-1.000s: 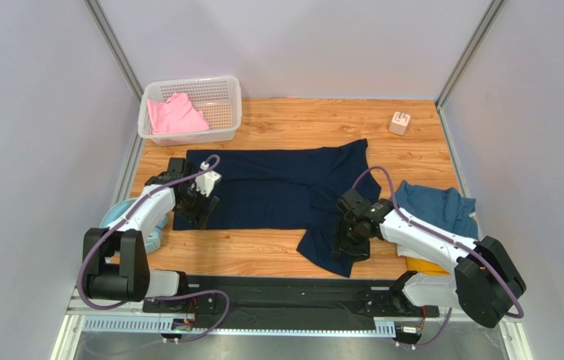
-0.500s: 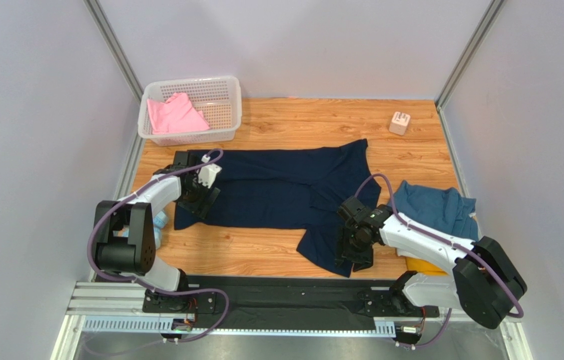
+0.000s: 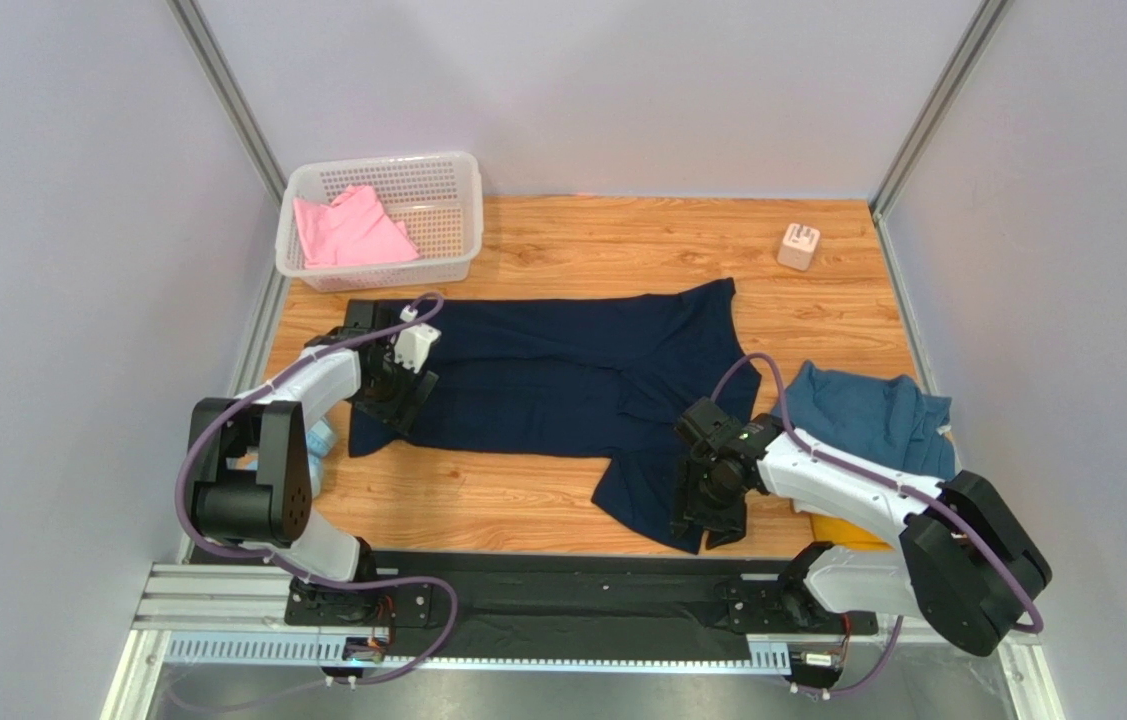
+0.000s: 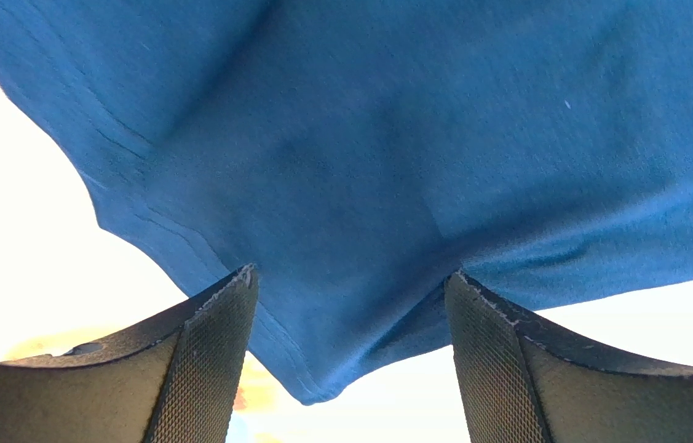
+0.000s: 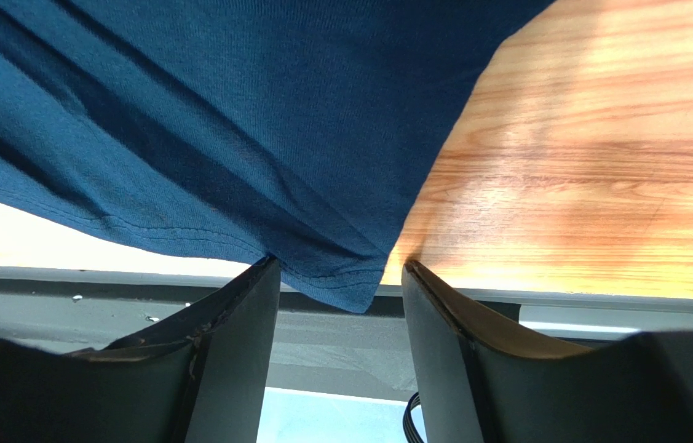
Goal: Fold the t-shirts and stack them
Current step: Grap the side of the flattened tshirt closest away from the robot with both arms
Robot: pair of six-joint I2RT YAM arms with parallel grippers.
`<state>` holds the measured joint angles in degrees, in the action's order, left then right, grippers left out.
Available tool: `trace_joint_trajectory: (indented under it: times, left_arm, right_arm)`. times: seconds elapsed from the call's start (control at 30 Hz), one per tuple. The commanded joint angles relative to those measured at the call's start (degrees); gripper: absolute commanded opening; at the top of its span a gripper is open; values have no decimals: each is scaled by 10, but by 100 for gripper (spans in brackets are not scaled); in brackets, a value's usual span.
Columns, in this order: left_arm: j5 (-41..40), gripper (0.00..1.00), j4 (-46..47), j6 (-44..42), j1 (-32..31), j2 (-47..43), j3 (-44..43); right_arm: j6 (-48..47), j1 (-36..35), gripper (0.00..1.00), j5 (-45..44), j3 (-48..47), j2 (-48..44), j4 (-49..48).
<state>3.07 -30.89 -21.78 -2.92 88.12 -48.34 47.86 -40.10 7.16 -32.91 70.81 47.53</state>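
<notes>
Navy t-shirt (image 3: pixel 554 383): spread lengthwise across the middle of the wooden bench (image 3: pixel 825 315), long side running left to right, one flap trailing toward the near edge on the right. Creased along the middle, not yet folded.

At its left end, the left pincer (image 4: pixel 350 277) — down over the near-left corner of the cloth. From the wrist view: fingers spread wide, a hemmed corner of navy cloth sagging into the gap and reaching both fingertips, yet not pinched. Wide open, nothing clamped.

At the trailing flap, the right pincer (image 5: pixel 341 268) — set at the flap's near tip, just by the bench's front edge. Fingers roughly half spread, the stitched corner of the flap hanging between the two tips. Whether it touches them or not, cannot tell. Not closed on the cloth, so no hold here either.

Just right of the navy shirt, beside the right arm: teal blue t-shirt (image 3: pixel 870 413) in a loose heap near the bench's right edge. Nearer the front, under that same arm: a strip of mustard yellow t-shirt (image 3: pixel 843 528), mostly hidden.

Far-left corner: white mesh basket (image 3: pixel 442 203) with the pink t-shirt (image 3: pixel 351 228) lying crumpled inside, toward its left half. Far-right corner: small pale block (image 3: pixel 798 245) alone on the wood, well apart from all the cloth
</notes>
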Motion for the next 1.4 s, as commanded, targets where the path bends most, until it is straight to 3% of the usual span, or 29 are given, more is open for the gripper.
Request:
trace_joint_trajectory:
  times: [0.0, 0.17, 0.43, 0.53, 0.67, 0.77, 0.93, 0.97, 1.37]
  left_arm:
    - [33, 78, -56, -20, 4, -32, 11]
    - [49, 68, -83, -39, 4, -44, 12]
    - [58, 67, -76, -36, 4, -14, 20]
    - [55, 66, -65, -38, 4, -2, 24]
    - [55, 59, -65, -38, 4, 10, 14]
    - [59, 42, -66, -36, 4, 3, 10]
    - [63, 3, -80, -32, 4, -13, -4]
    - [62, 0, -86, -33, 4, -16, -4]
    - [65, 0, -182, -62, 4, -106, -46]
  right_arm:
    - [20, -4, 57, 2, 22, 9, -45]
    - [18, -4, 56, 0, 21, 23, -59]
    - [22, -5, 49, 8, 14, 36, -74]
    - [22, -5, 40, 8, 14, 37, -76]
    - [23, -5, 17, 7, 14, 34, -73]
    - [23, -5, 5, 1, 6, 21, -58]
    - [18, -6, 0, -24, -26, -13, -14]
    - [16, -6, 0, -28, -30, -19, 4]
    - [22, -10, 0, -41, -88, -115, 125]
